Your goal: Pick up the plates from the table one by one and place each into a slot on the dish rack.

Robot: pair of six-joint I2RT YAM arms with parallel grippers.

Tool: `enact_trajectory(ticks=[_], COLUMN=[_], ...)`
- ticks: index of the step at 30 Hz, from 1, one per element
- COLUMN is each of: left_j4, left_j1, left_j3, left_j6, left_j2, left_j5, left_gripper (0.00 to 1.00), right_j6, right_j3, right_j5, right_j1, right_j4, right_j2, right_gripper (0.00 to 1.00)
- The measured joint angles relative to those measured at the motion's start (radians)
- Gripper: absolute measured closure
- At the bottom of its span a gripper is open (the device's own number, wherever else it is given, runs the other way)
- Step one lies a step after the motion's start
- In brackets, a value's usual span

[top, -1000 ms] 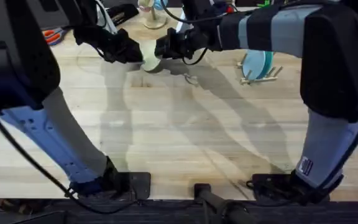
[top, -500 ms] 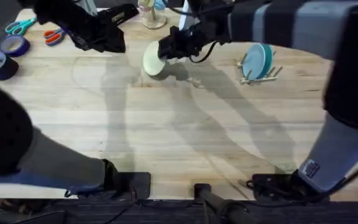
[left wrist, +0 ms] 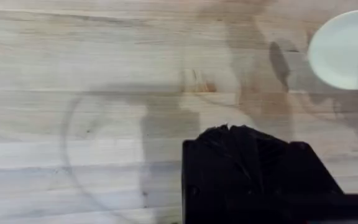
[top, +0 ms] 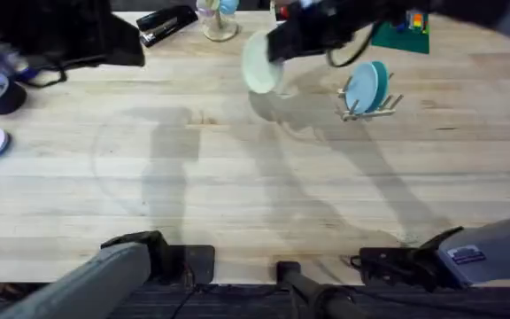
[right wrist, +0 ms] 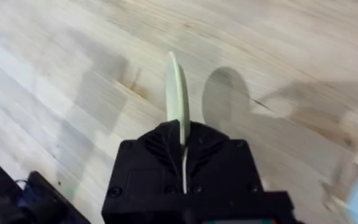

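Cream-yellow plate (top: 259, 64) in transit to dish rack (top: 368, 105)

Table (top: 255, 195) lies beneath; the rack already carries the teal-blue plate (top: 366, 86). Right gripper (right wrist: 182, 140) clamps the cream-yellow plate edge-on, airborne. Risk: rim-only grip may slip, or misalignment strikes pegs. Left gripper (left wrist: 253, 134): shut, empty

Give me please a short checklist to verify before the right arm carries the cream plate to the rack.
1. Right gripper shut on the cream plate: ok, plate edge sits between the fingers.
2. Plate lifted off the table: ok, its shadow lies apart from it.
3. Dish rack has a free slot: cannot tell; teal plate already stands in it.
4. Left gripper away from the path: ok.
5. Table between plate and rack free: ok.
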Motion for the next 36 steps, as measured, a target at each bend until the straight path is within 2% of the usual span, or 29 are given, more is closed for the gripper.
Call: enact_trajectory(ticks=[5, 9, 22, 23, 25, 29, 30, 36], left_j4=[-0.067, -0.097, -0.14, -0.14, -0.14, -0.139, -0.14, -0.139], left_j1=[0.0, 0.0, 0.0, 0.0, 0.0, 0.0, 0.0, 0.0], left_j3=[0.0, 0.0, 0.0, 0.0, 0.0, 0.0, 0.0, 0.0], left_j6=[0.0, 0.0, 0.0, 0.0, 0.003, 0.007, 0.005, 0.007], left_j2=[-0.137, -0.209, -0.231, -0.231, -0.231, -0.231, -0.231, -0.231], left_j5=[-0.029, -0.04, -0.054, -0.054, -0.054, -0.055, -0.055, -0.055], left_gripper=[0.96, 0.96, 0.948, 0.914, 0.723, 0.111, 0.036, 0.006], right_j6=[-0.07, -0.126, -0.21, -0.212, -0.217, -0.239, -0.245, -0.277], right_j3=[0.0, 0.0, 0.0, 0.0, 0.0, 0.0, 0.0, 0.0], right_j5=[0.04, 0.119, 0.376, 0.391, 0.42, 0.465, 0.471, 0.491], right_j1=[-0.086, -0.157, -0.34, -0.348, -0.357, -0.361, -0.361, -0.361], right_j4=[-0.136, -0.244, -0.45, -0.463, -0.485, -0.511, -0.511, -0.504], right_j2=[-0.109, -0.187, -0.328, -0.333, -0.338, -0.339, -0.339, -0.339], right_gripper=[0.971, 0.972, 0.971, 0.972, 0.972, 0.972, 0.972, 0.972])
